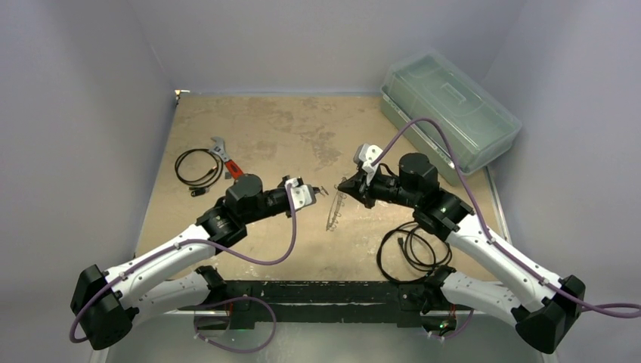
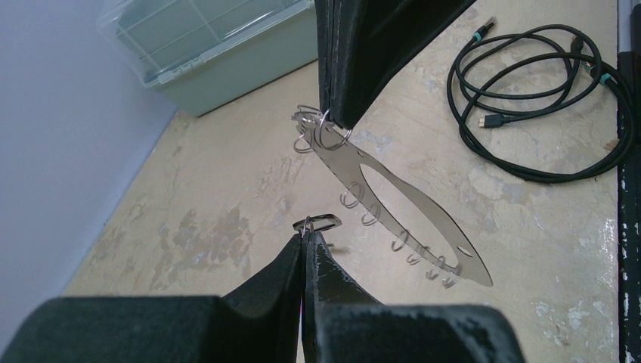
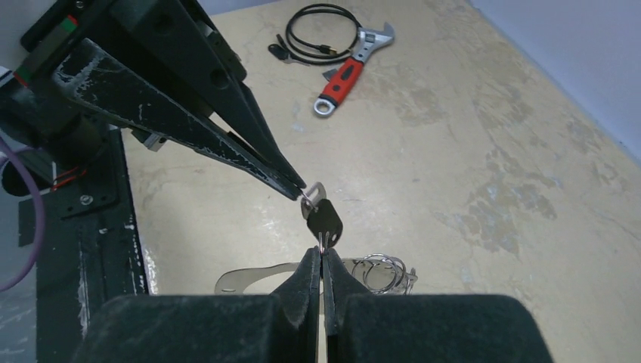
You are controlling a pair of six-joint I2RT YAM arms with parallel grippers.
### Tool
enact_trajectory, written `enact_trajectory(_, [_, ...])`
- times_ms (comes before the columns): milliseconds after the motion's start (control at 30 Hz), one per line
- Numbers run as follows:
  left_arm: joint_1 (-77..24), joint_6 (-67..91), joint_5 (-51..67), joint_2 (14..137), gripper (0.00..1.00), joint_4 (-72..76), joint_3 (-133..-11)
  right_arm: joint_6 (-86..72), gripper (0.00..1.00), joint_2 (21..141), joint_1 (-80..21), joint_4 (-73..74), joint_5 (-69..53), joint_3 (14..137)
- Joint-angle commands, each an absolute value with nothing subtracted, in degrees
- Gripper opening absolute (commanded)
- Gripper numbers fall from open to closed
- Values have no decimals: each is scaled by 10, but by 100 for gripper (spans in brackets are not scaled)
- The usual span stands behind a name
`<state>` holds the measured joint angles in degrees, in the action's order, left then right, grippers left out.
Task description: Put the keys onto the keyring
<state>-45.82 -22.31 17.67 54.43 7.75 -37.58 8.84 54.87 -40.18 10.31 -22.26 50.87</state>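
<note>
Key (image 3: 326,221) in left claw (image 3: 300,189); keyring (image 3: 253,277) half-hidden by right claw (image 3: 320,254).

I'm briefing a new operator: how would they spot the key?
Over the table's middle the left gripper and right gripper nearly meet tip to tip. Between them sits the key: a tiny black head on a small silver ring, unlike the broad flat silver keyring beside it.

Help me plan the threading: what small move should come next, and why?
Probably ease the left gripper forward, carrying the tiny black-headed silver key toward the small wire rings bunched at the end of the flat silver leaf-shaped keyring that the right gripper pinches. Both grippers are shut on their loads, and in the left wrist view bare tan table shows between key and rings.
</note>
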Motion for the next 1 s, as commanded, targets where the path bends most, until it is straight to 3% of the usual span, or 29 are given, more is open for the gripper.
enact_trajectory(0, [-458,-228,203,531,0,122,-371,92,0,561,-406,56,-274,538])
enact_trajectory(967, [-458,-235,261,518,0,133,-360,144,0,600,-414,91,-327,559])
